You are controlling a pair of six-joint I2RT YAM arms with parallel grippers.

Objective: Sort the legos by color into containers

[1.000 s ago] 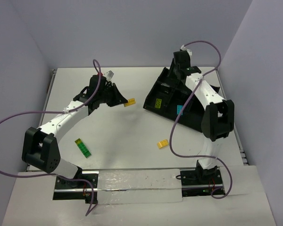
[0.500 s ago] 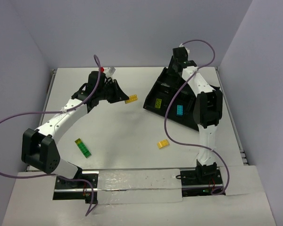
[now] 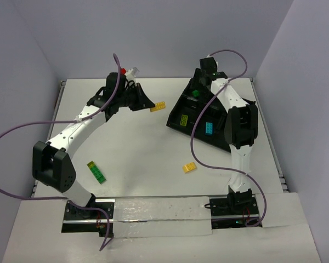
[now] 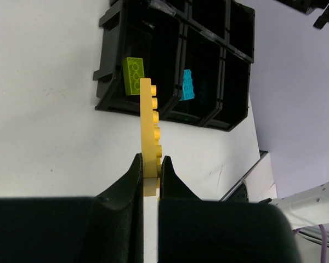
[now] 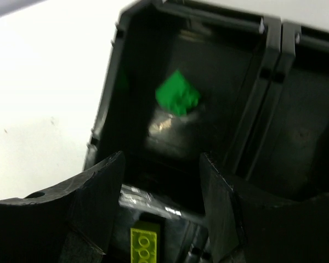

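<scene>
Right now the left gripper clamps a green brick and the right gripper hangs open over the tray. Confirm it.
Wrong colour: the left wrist view shows the left gripper clamping a yellow brick, not a green one. The rest stands: the right gripper hangs open over the tray.

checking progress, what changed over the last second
The left gripper carried its yellow plate farther toward the tray. A green brick now shows in the tray's far compartment beneath the open right gripper. The long green brick and small yellow brick on the table stayed put.
</scene>
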